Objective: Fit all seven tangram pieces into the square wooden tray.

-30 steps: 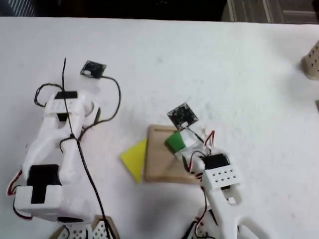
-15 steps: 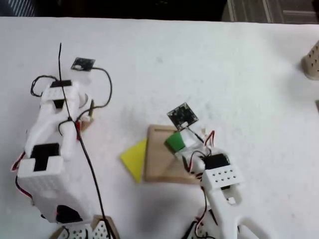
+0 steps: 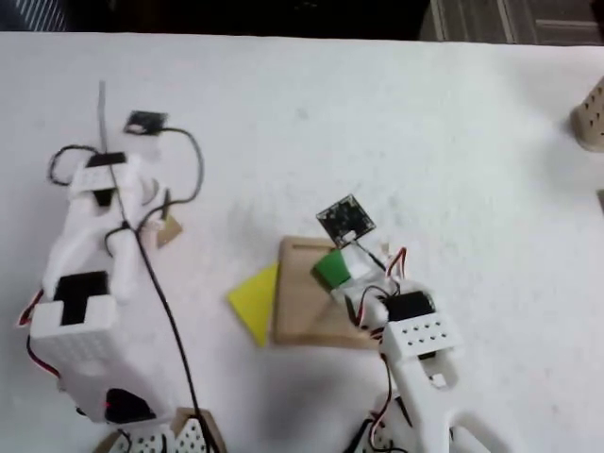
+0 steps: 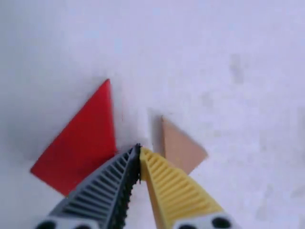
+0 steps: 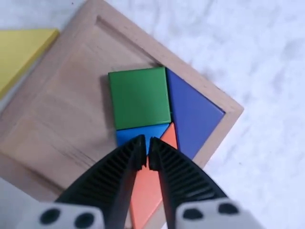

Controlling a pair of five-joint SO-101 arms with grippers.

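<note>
The square wooden tray [image 3: 300, 319] lies in front of the right arm. In the right wrist view the tray [image 5: 62, 109] holds a green square [image 5: 138, 98], a dark blue triangle [image 5: 193, 112], a smaller blue piece [image 5: 125, 136] and an orange piece [image 5: 147, 191]. My right gripper [image 5: 146, 143] hovers shut over these pieces, holding nothing. A yellow triangle [image 3: 253, 300] lies against the tray's outer left side. Far left, my left gripper [image 4: 139, 152] is shut, its tips on the table between a red triangle [image 4: 81, 143] and a tan piece [image 4: 178, 145]. The tan piece [image 3: 170, 229] also shows in the high view.
The left arm [image 3: 90, 255] stretches along the table's left side with loose black cables. A pale perforated block [image 3: 590, 118] stands at the far right edge. A wooden mount [image 3: 160, 436] sits at the front edge.
The left arm has shifted slightly to the left, uncovering more of the tan piece on the table. The right arm and the tray's pieces have not moved.
</note>
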